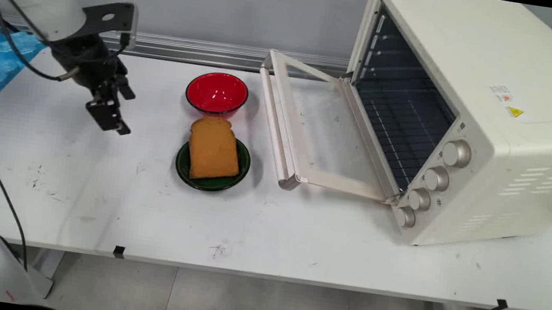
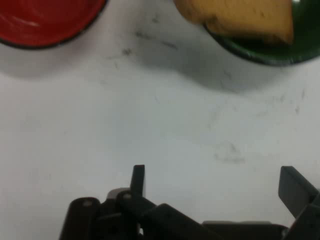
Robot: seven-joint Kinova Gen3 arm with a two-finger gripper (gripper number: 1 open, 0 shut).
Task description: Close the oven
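The black gripper [image 1: 109, 117] hung in the air above the left part of the white counter [image 1: 266, 228]. In the hand view its fingers [image 2: 137, 179] stood wide apart, with only bare counter between them, so they were open and held nothing. Black cables [image 1: 5, 23] hung down from the arm.

The nearest thing to the gripper was a slice of toast [image 1: 212, 149]. It lay at about three o'clock from the gripper, near but not touching. The brown toast sat on a small green plate [image 1: 211, 181], and its top end stuck out past the plate's far rim. In the hand view the toast [image 2: 240, 17] and the green plate [image 2: 270, 50] showed at the top right edge.

A red bowl [image 1: 217, 94] stood at twelve o'clock from the toast, just beside it. It looked empty, though part of its inside was hard to see. In the hand view the red bowl [image 2: 45, 22] was at the top left.

A big cream toaster oven [image 1: 492, 130] stood at three o'clock from the plate, on the right side of the counter. Its glass door [image 1: 322, 129] was folded down flat and open, with the door's handle [image 1: 275, 123] near the bowl and plate. A wire rack [image 1: 403, 123] showed inside. Four silver knobs [image 1: 435, 178] ran down its front corner.
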